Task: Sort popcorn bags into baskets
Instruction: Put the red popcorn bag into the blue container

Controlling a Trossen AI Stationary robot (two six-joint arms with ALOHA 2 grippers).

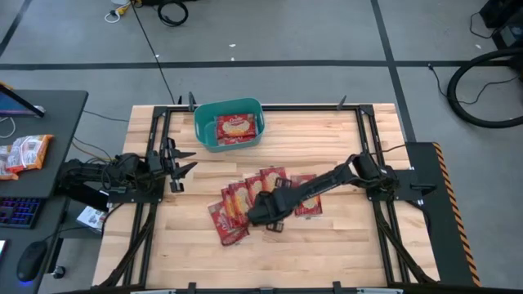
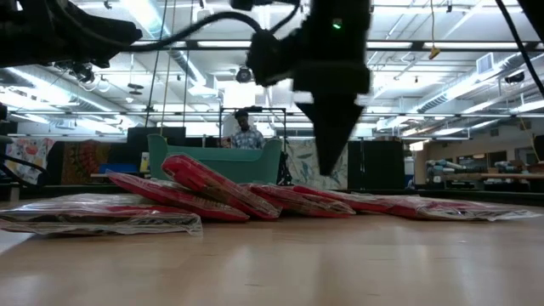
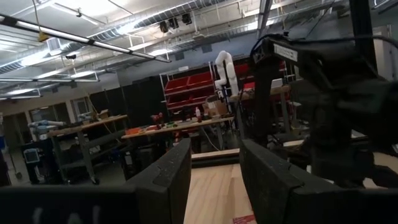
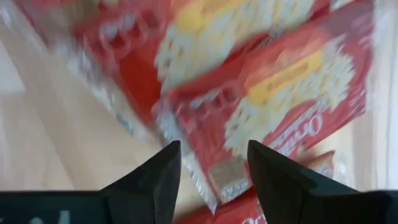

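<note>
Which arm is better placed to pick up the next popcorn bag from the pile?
Right. The right gripper hangs open directly above the pile of popcorn bags, while the left gripper waits open at the table's left side, apart from them.

We see a wooden table (image 1: 343, 245): popcorn bags (image 1: 237, 206) at centre, teal basket (image 1: 203, 131) at twelve o'clock.

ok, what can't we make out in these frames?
- High view: right gripper covers part of the red popcorn bags; pile count unclear.
- Teal plastic basket: how many bags inside is too small to tell.
- Right wrist view: bag print blurred.
- Low view: basket contents hidden behind its wall.
</note>
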